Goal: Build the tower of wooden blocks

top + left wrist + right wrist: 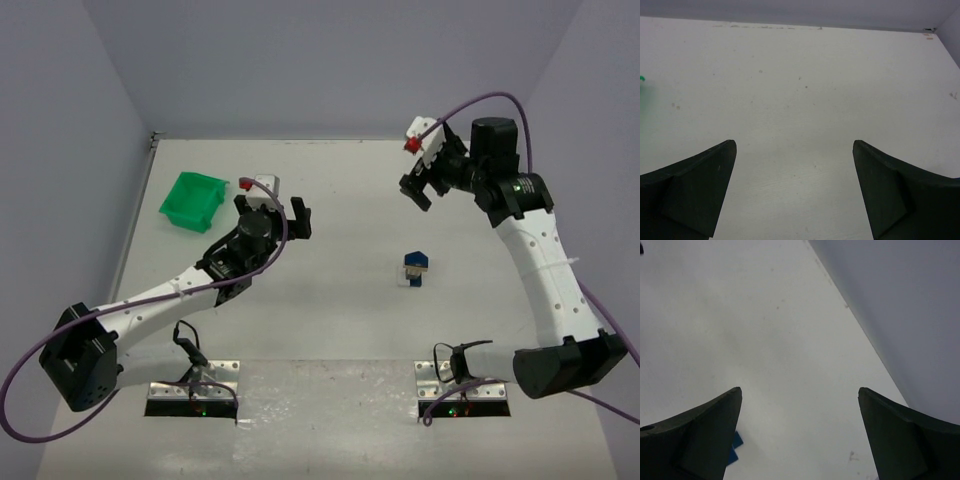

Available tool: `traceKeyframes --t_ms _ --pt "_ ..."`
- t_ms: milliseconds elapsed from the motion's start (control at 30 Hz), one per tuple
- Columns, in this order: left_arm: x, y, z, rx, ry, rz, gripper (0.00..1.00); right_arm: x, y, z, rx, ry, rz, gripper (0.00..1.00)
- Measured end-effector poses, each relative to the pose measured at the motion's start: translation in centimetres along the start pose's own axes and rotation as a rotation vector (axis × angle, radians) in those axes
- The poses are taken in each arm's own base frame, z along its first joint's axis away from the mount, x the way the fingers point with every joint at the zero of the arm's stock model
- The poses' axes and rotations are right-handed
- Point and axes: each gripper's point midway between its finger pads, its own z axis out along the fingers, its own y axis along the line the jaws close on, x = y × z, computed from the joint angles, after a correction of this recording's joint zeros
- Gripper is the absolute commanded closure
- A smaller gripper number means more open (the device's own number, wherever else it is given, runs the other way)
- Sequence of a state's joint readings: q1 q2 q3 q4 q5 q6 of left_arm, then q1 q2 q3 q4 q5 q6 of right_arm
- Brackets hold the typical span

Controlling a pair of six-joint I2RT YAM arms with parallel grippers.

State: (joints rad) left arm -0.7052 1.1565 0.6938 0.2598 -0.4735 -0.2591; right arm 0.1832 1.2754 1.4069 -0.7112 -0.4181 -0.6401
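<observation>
Top external view, left to right: a glossy green plastic bin [192,200] near the wall, then the left gripper [272,214], spread wide and empty. Right of centre on the white table [340,190] stands the wood block tower [415,269], tiny, its layers hard to separate, blue on top. The right gripper [418,186] gapes empty too. Its wrist view shows only a blue sliver behind one matte black finger.

Matt speckled table [340,200], smooth green plastic bin [192,200], painted wood blocks [415,268], matt black gripper fingers [695,195]
</observation>
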Motion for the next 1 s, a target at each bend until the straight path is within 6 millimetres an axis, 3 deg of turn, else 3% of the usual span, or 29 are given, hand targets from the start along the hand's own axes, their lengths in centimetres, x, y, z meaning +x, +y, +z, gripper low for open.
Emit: traceKeyframes --t_ms 100,200,300,400,500,600,667,733,900,1000 --pt "-0.8 0.9 -0.1 -0.070 -0.001 -0.023 0.00 -3.1 -2.9 -0.2 0.107 -0.100 0.125 0.01" --pt "-2.1 1.8 -0.3 -0.116 -0.029 -0.056 0.00 -2.3 -4.3 0.5 0.169 -0.139 0.326 0.01" --pt "-3.3 3.5 -0.3 -0.137 -0.055 -0.096 0.00 2.0 -4.3 1.7 0.241 -0.093 0.543 0.01" --pt "-3.9 7.0 0.2 -0.196 -0.074 -0.162 0.00 8.6 -2.9 1.9 0.316 0.002 0.767 0.01" --pt "-2.9 10.2 0.2 -0.291 -0.069 -0.203 0.00 16.3 -1.6 -0.4 0.506 0.121 0.992 0.01" --pt "-1.5 11.0 -0.1 -0.330 -0.035 -0.216 0.00 22.4 0.5 -4.1 0.693 0.179 1.193 0.01" --pt "-1.3 11.1 -0.2 -0.343 -0.030 -0.229 0.00 24.4 1.6 -5.7 0.784 0.192 1.270 0.01" --pt "-1.2 11.3 -0.2 -0.353 -0.032 -0.239 0.00 25.2 2.5 -6.1 0.832 0.180 1.306 0.01" --pt "-1.1 11.4 -0.3 -0.364 -0.032 -0.249 0.00 26.3 5.7 -6.7 0.894 0.129 1.318 0.01" --pt "-1.1 11.4 -0.3 -0.364 -0.031 -0.250 0.00 26.1 5.9 -7.7 0.953 0.074 1.310 0.01"
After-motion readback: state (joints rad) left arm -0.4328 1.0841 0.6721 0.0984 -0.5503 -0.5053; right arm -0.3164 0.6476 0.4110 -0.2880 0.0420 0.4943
